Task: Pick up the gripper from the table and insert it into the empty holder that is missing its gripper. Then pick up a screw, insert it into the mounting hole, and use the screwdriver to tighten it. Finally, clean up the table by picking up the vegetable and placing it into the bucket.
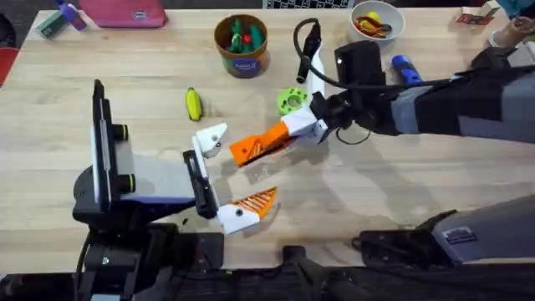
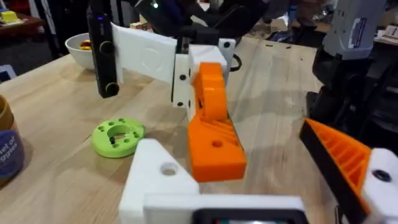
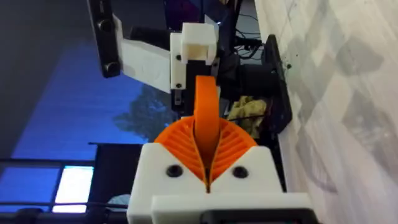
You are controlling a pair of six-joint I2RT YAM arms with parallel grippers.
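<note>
1. Nearest, the left hand [image 1: 231,172] lies low over the near-left bench [image 1: 351,201] with its fingers apart. The near finger carries an orange ribbed pad [image 1: 253,203]; the far finger is the bare white holder [image 1: 211,140], not yet filled.
2. Just right of the holder is the gripper [image 1: 242,152], the orange wedge. It is off the bench and clamped in the right hand [image 1: 280,138], which reaches in from the right. The right wrist view shows that hand's two pads pressed together on the wedge [image 3: 207,118].
3. In the left wrist view the wedge [image 2: 214,143] hangs right beside the holder [image 2: 155,177], and whether they touch cannot be told. I judge the pick-up done and the insertion under way, with the wedge not seated.
4. Farther back, the green disc [image 1: 291,101] sits mid-bench. The vegetable [image 1: 193,103] lies on the bench to its left, well apart from the bucket, so the clean-up is not done.
5. The screwdriver [image 1: 403,67] lies far right, partly behind the right arm and untouched. No screw can be made out at the holder, so picking up, inserting and tightening the screw all remain.
6. Farthest, the bucket [image 1: 241,57] stands upright with green and red items inside. A white bowl [image 1: 358,28] stands to its right.
</note>
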